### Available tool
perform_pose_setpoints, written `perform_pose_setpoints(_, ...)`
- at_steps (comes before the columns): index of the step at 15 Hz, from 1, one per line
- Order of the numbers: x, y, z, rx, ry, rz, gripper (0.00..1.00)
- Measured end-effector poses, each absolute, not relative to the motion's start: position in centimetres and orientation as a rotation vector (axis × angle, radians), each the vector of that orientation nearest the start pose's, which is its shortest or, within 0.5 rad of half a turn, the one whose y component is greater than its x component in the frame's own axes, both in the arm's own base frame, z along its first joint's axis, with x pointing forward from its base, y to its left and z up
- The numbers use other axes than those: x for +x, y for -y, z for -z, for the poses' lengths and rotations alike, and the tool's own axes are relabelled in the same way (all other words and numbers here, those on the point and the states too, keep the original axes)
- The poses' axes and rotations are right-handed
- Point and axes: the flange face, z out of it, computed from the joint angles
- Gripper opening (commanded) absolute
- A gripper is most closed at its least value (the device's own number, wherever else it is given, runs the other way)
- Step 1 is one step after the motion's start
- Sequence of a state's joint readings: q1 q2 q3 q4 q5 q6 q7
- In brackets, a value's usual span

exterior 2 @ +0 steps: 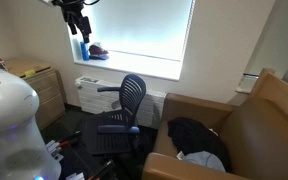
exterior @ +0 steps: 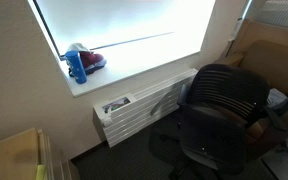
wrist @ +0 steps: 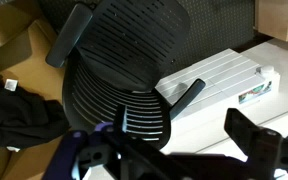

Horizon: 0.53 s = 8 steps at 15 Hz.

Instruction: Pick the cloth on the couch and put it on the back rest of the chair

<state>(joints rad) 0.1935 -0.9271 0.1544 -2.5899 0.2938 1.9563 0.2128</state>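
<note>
A: Where's the cloth [exterior 2: 196, 136]?

B: Heaped on the couch [exterior 2: 267, 118], right of the chair [exterior 2: 125, 108]. Your gripper [exterior 2: 76, 20] hangs high, jaws apart and empty. Come down over the heap's middle and pinch a thick fold.

Daylight enters through the window [exterior: 124, 30], blown out white in both exterior views; the room is dim, frames soft, wrist-view foreground blurred.
</note>
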Motion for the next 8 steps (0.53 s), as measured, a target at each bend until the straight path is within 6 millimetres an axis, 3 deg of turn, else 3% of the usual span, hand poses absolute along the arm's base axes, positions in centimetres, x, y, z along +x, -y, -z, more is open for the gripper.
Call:
perform_pose_setpoints(5, 28.7, -12.8, -55.6, -2.869, -0.057, 0.380, 1.00)
perform_pose_setpoints(8, 32.5, -10.9, -54.4, -2.823, -0.303, 0.438, 1.00)
